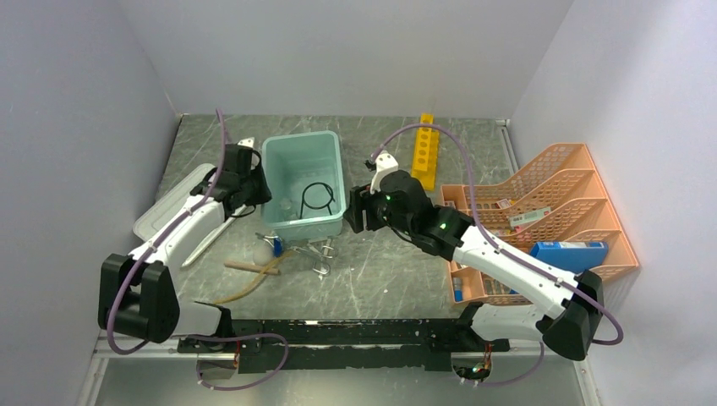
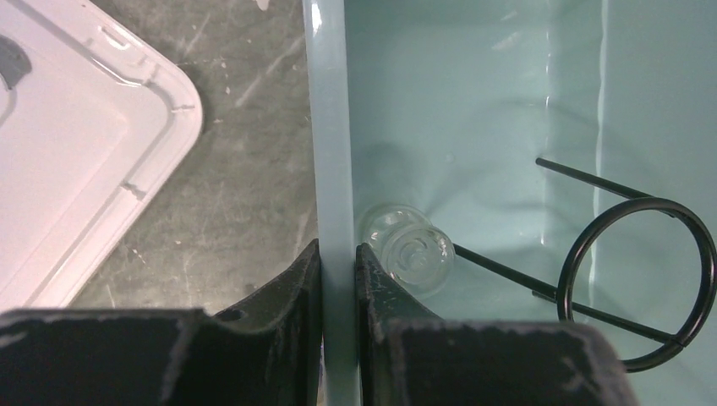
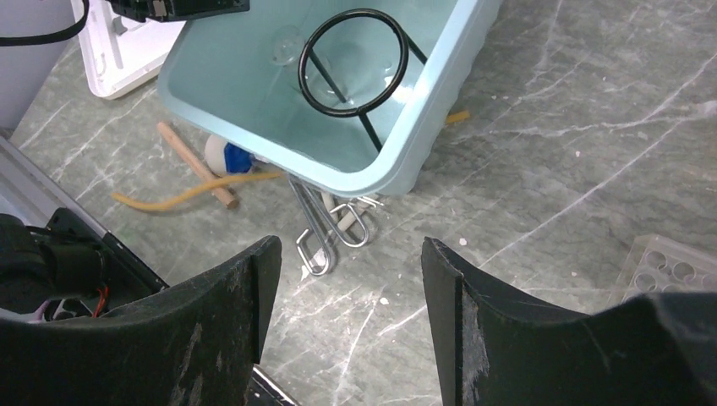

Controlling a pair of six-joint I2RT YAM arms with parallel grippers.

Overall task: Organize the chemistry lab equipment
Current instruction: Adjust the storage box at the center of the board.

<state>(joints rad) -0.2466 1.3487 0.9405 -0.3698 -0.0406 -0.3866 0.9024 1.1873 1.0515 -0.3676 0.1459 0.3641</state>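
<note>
My left gripper (image 1: 254,190) is shut on the left wall of the pale teal tub (image 1: 300,138); in the left wrist view its fingers pinch that wall (image 2: 331,127), one inside and one outside. In the tub lie the black wire ring stand (image 1: 318,196) (image 3: 347,112) and a small clear glass piece (image 2: 410,249). In front of the tub lie silver wire clips (image 1: 320,254) (image 3: 325,228), a blue-capped tube (image 1: 275,247), a wooden stick (image 1: 245,266) and the tan hose (image 1: 245,288). The yellow rack (image 1: 425,150) stands at the back. My right gripper (image 1: 359,211) (image 3: 351,254) hovers open and empty just right of the tub.
The grey-white lid (image 1: 173,211) (image 2: 76,152) lies left of the tub. An orange mesh organiser (image 1: 550,203) with a blue box (image 1: 568,252) fills the right side. A clear holed tray (image 3: 672,262) sits near the organiser's front. Grey walls close in on three sides.
</note>
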